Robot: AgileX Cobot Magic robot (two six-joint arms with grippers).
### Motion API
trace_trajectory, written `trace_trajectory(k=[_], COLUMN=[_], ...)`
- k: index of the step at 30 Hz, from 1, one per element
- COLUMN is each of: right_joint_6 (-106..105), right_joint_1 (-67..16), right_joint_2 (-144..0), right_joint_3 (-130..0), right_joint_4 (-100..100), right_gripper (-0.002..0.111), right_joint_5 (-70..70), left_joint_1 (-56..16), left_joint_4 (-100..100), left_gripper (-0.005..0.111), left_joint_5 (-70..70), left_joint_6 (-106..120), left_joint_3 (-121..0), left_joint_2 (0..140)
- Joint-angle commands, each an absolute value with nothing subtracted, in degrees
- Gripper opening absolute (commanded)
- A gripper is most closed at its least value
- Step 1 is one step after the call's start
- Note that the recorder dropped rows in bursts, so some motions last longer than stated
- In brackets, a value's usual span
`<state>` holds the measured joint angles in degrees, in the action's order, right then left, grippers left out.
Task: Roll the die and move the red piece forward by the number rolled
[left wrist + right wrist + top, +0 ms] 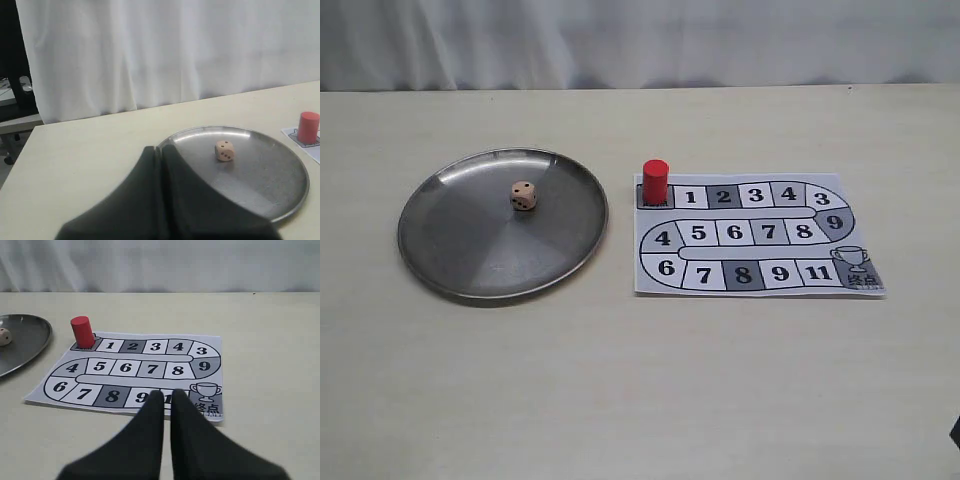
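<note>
The die [523, 195] lies in the metal plate [430, 250], left of centre in the exterior view. The red piece [655, 181] stands upright on the board [760, 240] square beside 1, at centre-right of the desk [640, 380]. The left tool [161, 150] and the right tool [167, 395] are clenched, empty.

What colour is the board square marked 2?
Square 2 is dark grey with a black numeral; the right wrist view shows it best.

The die [523, 195], a pale beige cube with dark pips, rests flat inside the round metal plate [440, 240], in its far half. The red piece [655, 181], a plain red cylinder, stands upright on the printed board [650, 283], on the grey square just beside square 1.
</note>
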<state>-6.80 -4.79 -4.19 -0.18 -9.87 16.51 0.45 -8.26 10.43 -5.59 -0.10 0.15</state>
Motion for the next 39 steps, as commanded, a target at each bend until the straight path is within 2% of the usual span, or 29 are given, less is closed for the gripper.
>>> trace_trajectory(k=[1,29,33,39], right_joint_6=[-7.3,-7.3,-7.2,-6.3], right_joint_1=[-4.4,-4.4,-4.4,-4.4], right_joint_2=[-3.9,-3.9,-3.9,-3.9], right_joint_3=[0.0,0.0,0.0,0.0], right_joint_4=[-10.0,-10.0,-10.0,-22.1], right_gripper=[0.004,0.004,0.004,0.004], right_joint_5=[16.6,14.8,10.4,-5.6], left_joint_1=[0.0,0.0,0.0,0.0], left_joint_4=[-8.3,-8.3,-8.3,-8.3], left_gripper=[0.0,0.0,0.0,0.0], left_joint_5=[9.9,9.9,9.9,9.9], left_joint_6=[-5.6,-5.6,-5.6,-5.6], left_joint_3=[0.0,0.0,0.0,0.0], left_joint_2=[0.0,0.0,0.0,0.0])
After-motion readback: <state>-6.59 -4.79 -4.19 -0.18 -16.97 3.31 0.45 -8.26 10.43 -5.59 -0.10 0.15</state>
